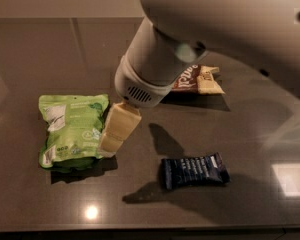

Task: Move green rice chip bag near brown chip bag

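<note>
The green rice chip bag point(70, 129) lies flat on the dark table at the left. The brown chip bag point(199, 78) lies at the back centre-right, and the arm hides most of it; only its right end shows. My gripper point(110, 143) is cream-coloured and points down at the green bag's right edge, just above or against it. I cannot tell whether it touches the bag. The wide grey arm fills the upper right of the view.
A small dark blue packet point(194, 170) lies at the front, right of the gripper. The dark glossy table point(35, 59) carries light reflections at the front point(91, 212) and at the right point(292, 179).
</note>
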`<act>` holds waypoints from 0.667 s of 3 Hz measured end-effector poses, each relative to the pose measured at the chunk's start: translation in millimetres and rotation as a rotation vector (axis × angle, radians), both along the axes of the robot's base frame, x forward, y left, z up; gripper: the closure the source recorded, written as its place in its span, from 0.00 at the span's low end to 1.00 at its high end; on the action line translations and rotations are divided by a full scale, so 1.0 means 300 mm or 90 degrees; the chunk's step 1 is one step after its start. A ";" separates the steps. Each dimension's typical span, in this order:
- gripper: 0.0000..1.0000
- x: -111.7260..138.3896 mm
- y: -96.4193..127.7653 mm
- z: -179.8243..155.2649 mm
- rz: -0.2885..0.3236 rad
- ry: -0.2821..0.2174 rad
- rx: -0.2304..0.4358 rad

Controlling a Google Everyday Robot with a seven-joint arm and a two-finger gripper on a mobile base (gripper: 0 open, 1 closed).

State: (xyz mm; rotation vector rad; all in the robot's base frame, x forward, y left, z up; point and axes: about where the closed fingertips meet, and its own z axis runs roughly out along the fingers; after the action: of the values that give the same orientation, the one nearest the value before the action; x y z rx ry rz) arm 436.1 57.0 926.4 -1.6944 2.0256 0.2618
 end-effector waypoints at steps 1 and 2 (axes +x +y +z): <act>0.00 0.014 0.133 -0.089 0.024 0.008 0.006; 0.00 0.028 0.224 -0.190 0.048 0.029 -0.001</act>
State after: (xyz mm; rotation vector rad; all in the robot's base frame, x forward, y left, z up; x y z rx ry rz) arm 444.6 124.2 869.5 -1.7831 1.9971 0.3269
